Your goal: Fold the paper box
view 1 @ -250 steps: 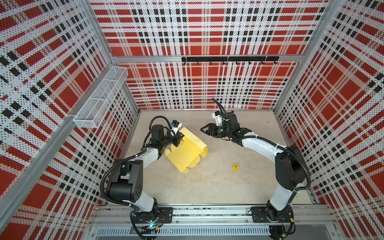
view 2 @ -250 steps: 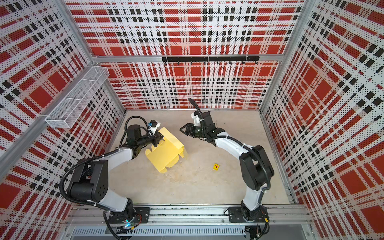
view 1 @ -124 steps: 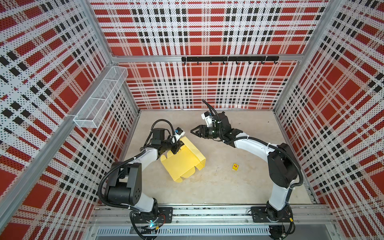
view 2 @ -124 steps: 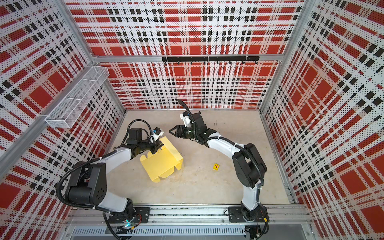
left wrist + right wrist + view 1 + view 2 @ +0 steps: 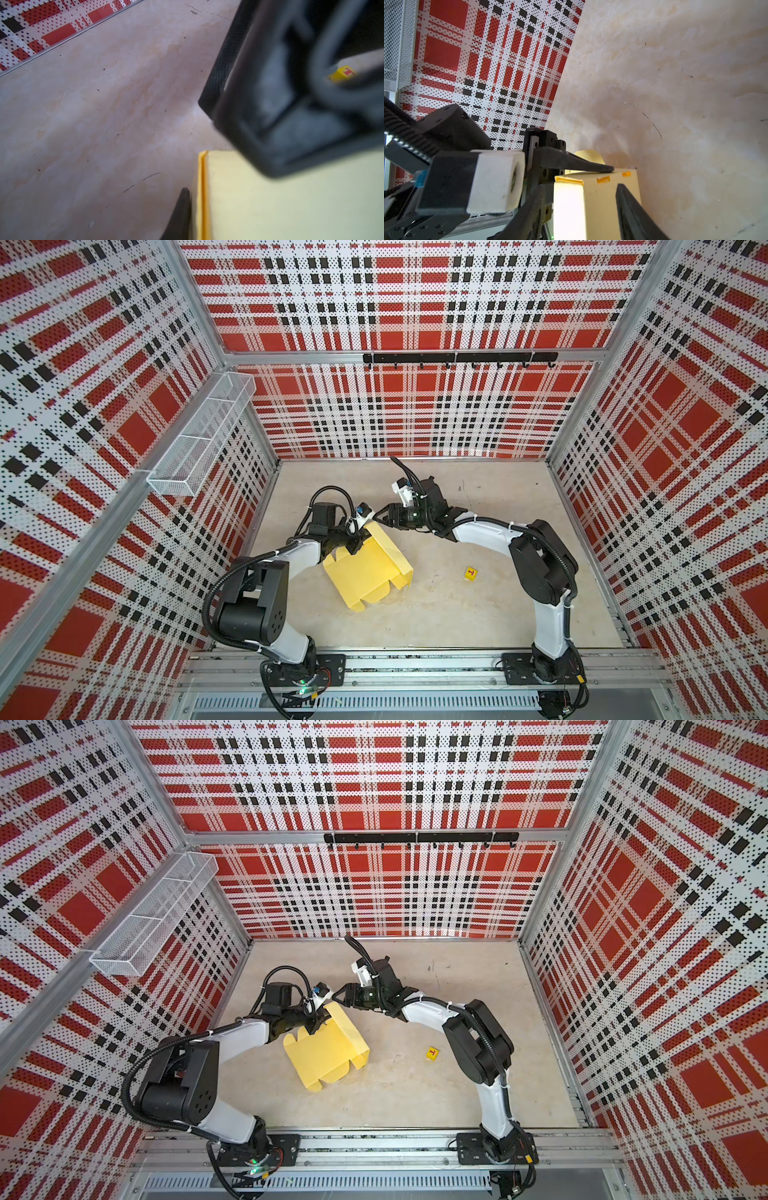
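On the left wall we see a wire basket (image 5: 199,435) split into compartments; we cannot tell what it holds. The paper box (image 5: 365,568) sits on the floor (image 5: 436,614) left of centre. It is partly folded, with one panel standing up along its far-right side and notched flaps at its near edge. A small yellow cube (image 5: 470,573) lies well apart to its right.

The left arm stretches from its near base toward the far right. The left gripper (image 5: 358,540) pinches the box's far edge, and one finger (image 5: 591,166) lies along the panel in the right wrist view. The right arm bends over and reaches left. The right gripper (image 5: 380,517) has its jaws spread, straddling the box's far top corner. We cannot tell whether its fingers (image 5: 633,212) touch the cardboard.
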{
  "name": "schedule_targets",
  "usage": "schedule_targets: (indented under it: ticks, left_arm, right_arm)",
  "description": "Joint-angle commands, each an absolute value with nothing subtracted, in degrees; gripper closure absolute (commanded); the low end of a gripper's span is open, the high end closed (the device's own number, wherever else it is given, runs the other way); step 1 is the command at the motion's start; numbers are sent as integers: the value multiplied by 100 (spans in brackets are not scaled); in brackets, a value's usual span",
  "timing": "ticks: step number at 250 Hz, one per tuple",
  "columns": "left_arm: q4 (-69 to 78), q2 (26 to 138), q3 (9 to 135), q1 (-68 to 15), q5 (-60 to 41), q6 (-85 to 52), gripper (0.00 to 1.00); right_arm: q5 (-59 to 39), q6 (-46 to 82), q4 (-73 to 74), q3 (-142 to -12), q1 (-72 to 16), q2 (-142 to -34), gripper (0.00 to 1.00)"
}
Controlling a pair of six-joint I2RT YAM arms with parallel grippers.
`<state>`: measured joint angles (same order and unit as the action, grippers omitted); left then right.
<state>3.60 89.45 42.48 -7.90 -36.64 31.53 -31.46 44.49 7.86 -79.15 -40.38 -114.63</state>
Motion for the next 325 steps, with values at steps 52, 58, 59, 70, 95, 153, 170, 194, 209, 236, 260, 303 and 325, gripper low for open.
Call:
schedule_targets:
  ticks: [52,58,59,70,95,153,170,194,209,236,260,303,325]
  left_arm:
    - [397,9029,4324,-1074,-3388,3322,86]
    - [387,9028,4332,-1085,-3371,3337,86]
    - [387,9027,4328,-1088,-3373,3334,86]
    - [382,9027,4333,-1081,-3374,3330,86]
    - [377,9034,4342,-1088,-3351,3331,86]
    - [339,9044,4359,-1149,-3238,3353,85]
    - [334,9020,4328,-1178,-3197,3395,85]
    - [334,8959,4232,-1327,-3109,3551,81]
    - [270,8957,4219,-1449,-3011,3684,77]
    - [169,9017,4295,-1512,-2922,3729,73]
    - [158,9035,4336,-1467,-2861,3642,66]
    - [-181,9020,4431,-1371,-2593,3668,62]
    - [-332,9005,4418,-1255,-2522,3865,62]
  right_arm:
    - [-3190,4524,1378,-7928,-4121,-11867,43]
    - [-3203,4535,1393,-7948,-4131,-11894,43]
    - [-3206,4535,1391,-7947,-4135,-11897,43]
    - [-3232,4516,1360,-7997,-4148,-11946,43]
    - [-3195,4457,1300,-8003,-4166,-12005,44]
    - [-3075,4461,1351,-7816,-4166,-12084,45]
    - [-3026,4443,1346,-7762,-4166,-12103,46]
    - [-2954,4464,1386,-7657,-4161,-12129,46]
    - [-2888,4476,1406,-7597,-4161,-12162,47]
    - [-2858,4501,1473,-7528,-4153,-12249,47]
    - [-2848,4581,1584,-7416,-4114,-12305,48]
    - [-2857,4668,1749,-7240,-4023,-12244,48]
    - [-2900,4658,1740,-7252,-4005,-12227,48]
